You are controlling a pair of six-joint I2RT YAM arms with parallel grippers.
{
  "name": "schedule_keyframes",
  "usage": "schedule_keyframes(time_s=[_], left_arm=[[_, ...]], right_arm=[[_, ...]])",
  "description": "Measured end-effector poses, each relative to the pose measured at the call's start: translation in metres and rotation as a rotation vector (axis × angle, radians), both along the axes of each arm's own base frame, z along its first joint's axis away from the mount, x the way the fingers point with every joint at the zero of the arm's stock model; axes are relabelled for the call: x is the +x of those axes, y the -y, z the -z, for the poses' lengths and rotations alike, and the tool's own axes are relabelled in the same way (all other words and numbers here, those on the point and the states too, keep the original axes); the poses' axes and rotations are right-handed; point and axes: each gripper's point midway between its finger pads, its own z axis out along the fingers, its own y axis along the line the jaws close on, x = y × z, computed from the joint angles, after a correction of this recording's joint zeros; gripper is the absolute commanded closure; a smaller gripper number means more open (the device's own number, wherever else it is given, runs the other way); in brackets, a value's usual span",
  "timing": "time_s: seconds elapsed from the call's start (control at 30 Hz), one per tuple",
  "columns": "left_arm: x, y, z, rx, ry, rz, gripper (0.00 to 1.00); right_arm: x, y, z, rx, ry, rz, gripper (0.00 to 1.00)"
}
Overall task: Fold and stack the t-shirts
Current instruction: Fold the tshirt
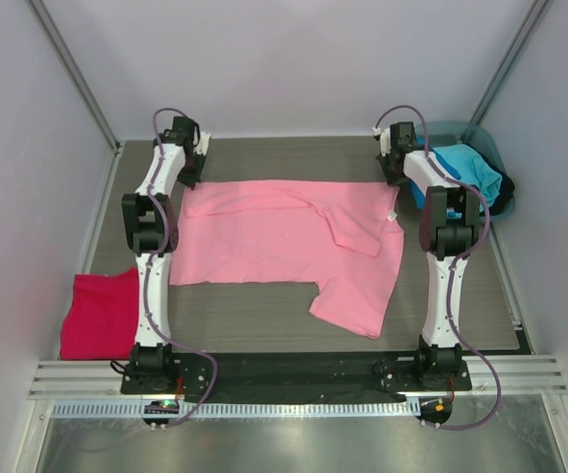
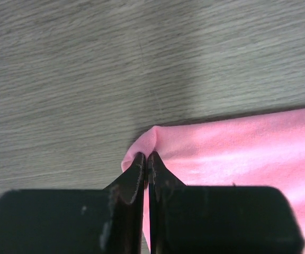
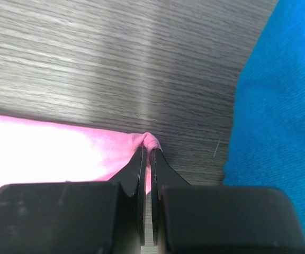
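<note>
left arm: stretched far forward, wrist tipped down over the far-left corner of the pink t-shirt point(image 1: 284, 236)
left end effector point(image 2: 146, 156): clenched on that corner, cloth bunched at the tips
right arm: stretched forward too, at the far-right corner, just beside tub point(image 1: 461, 126)
right end effector point(image 3: 147, 150): clenched on a pinch of the pink corner
pink t-shirt: spread mid-desk point(image 1: 264, 320), a sleeve folded onto the body
crimson t-shirt point(image 1: 102, 313): near-left desk edge, apart from the pink one
blue and turquoise t-shirts point(image 1: 464, 169): heaped in tub
</note>
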Motion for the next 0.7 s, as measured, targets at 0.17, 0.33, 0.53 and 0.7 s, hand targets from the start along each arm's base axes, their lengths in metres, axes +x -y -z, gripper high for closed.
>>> schedule_keyframes(time_s=[0.17, 0.33, 0.53, 0.7], left_arm=[[-0.008, -0.007, -0.010, 0.017, 0.001, -0.014, 1.00], [-0.016, -0.015, -0.063, 0.015, 0.072, -0.029, 1.00], [-0.041, -0.015, -0.171, 0.008, 0.254, -0.031, 1.00], [-0.080, -0.017, -0.250, 0.003, 0.396, -0.033, 1.00]], right_arm=[[0.005, -0.006, -0.010, 0.029, 0.017, -0.019, 0.99], [0.006, -0.012, -0.045, 0.061, 0.070, -0.038, 0.99], [-0.011, -0.018, -0.158, 0.095, 0.271, -0.061, 0.99], [-0.057, -0.019, -0.253, 0.105, 0.465, -0.087, 0.99]])
